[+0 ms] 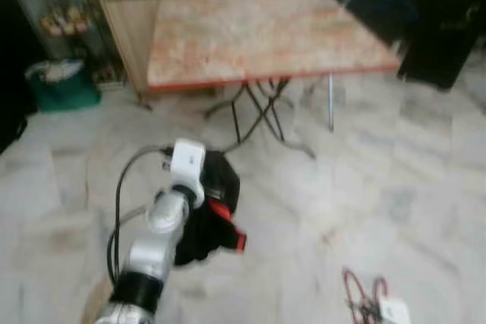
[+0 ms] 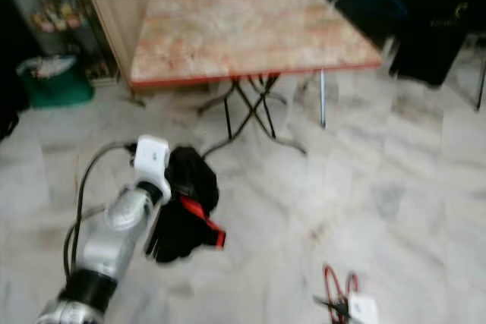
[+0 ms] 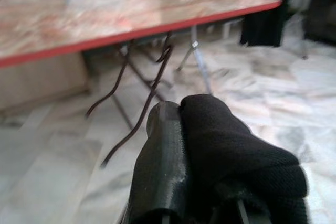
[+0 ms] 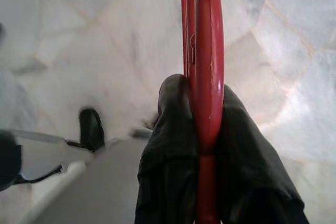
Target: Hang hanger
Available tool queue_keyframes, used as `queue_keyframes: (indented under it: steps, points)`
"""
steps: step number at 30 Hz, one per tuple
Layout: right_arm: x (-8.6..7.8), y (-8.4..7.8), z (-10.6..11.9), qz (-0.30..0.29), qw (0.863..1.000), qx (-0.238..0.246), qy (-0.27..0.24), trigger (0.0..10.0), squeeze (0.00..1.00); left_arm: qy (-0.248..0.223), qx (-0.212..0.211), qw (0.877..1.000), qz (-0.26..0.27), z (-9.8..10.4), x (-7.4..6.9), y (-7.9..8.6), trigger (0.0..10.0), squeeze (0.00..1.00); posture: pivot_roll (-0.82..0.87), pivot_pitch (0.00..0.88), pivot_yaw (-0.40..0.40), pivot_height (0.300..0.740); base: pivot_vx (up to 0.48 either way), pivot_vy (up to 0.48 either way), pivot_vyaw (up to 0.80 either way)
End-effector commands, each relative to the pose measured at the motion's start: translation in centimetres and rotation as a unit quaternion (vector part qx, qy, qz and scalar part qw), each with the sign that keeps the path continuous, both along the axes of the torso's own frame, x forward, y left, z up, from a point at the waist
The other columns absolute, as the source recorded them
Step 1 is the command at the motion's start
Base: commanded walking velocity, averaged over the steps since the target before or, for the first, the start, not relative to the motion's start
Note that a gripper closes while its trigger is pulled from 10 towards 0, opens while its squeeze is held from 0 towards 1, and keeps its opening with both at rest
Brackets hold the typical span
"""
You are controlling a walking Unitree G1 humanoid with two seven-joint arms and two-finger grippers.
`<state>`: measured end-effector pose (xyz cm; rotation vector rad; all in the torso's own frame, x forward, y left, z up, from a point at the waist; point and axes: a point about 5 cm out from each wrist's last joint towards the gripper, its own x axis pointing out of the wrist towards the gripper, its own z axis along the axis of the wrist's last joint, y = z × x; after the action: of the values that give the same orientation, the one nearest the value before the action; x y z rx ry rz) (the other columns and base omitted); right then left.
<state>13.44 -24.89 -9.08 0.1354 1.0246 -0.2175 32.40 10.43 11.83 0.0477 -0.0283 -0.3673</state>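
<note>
Red plastic hanger (image 4: pixel 209 77) is sitting clamped between the two black fingers (image 4: pixel 173 145) of the right gripper (image 4: pixel 206 129), w/ the bar running up through the grip & out over pale marble floor (image 4: pixel 79 35); in the eye views the hanger's red wire-like outline (image 1: pixel 363 294) is showing low on the right side, just above the floor, next to a white part of the wrist. Left gripper (image 3: pixel 181 106) is pointing fwd toward the counter (image 1: pixel 258 32), its fingers (image 3: pixel 163 171) closed on a black cloth. Left arm (image 1: pixel 163 221), silver w/ a white wrist block & grey cable loop, is reaching out at lower left; the black cloth w/ a red strip in its gripper is hanging over the floor, short of the counter & well apart from it. Counter is a folding type: marbled pinkish top, red edge, crossed dark metal legs (image 1: pixel 258 115) beneath. Green bin (image 1: pixel 61 85) is standing at far left beside a shelf unit; a wooden cabinet (image 1: pixel 137 13) is standing behind the counter's left corner. Dark items are filling the upper right. Eye views are slightly blurred.
</note>
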Motion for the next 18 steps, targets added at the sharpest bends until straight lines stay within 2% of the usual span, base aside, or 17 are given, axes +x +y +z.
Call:
queue_keyframes:
  steps: [1,18]
  points:
    - [-0.23,0.56,-0.24,-0.002,1.000,0.008,0.003,10.0,0.00,-0.018,-0.002,1.000,-0.001,0.88,0.20,0.18,10.0,0.00,-0.01,0.000,0.004,0.740,0.315,0.000,0.00]
    - [-0.24,0.56,-0.24,-0.003,1.000,0.008,0.003,10.0,0.00,-0.023,-0.004,1.000,-0.004,0.98,0.17,-0.03,10.0,0.00,-0.01,0.000,0.003,0.740,0.347,0.000,0.00]
